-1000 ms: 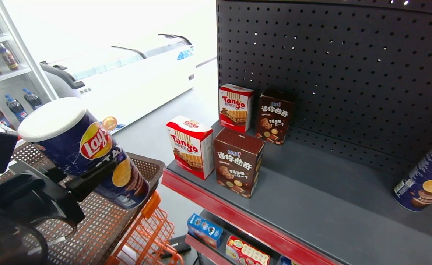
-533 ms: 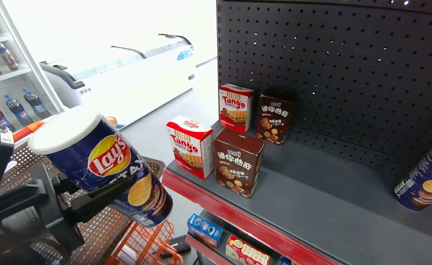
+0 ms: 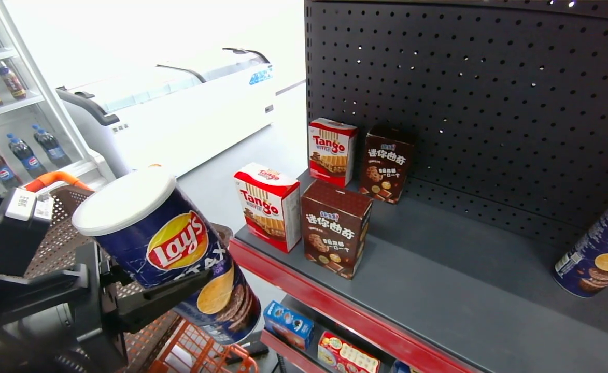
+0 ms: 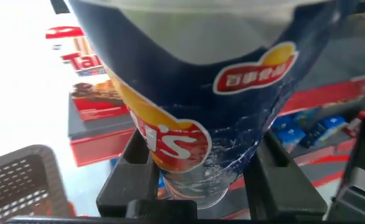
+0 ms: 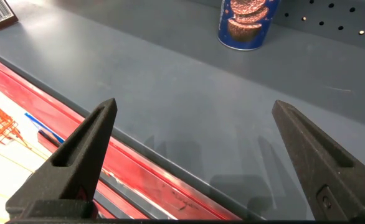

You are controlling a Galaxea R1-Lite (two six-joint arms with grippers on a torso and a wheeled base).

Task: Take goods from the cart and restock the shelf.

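Left gripper (image 4: 201, 177) was clamped around the chip can (image 3: 169, 248), tilted at lower left of the frame above the cart (image 3: 57, 235). I judged this the carry step; next I needed to bring it onto the bare shelf (image 3: 438, 282), upright.

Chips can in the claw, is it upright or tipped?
Tipped: the chips can leans in the left claw, white lid up-left, base down-right.

White chest freezer (image 3: 179, 119), bottled-drinks cooler (image 3: 8, 106)
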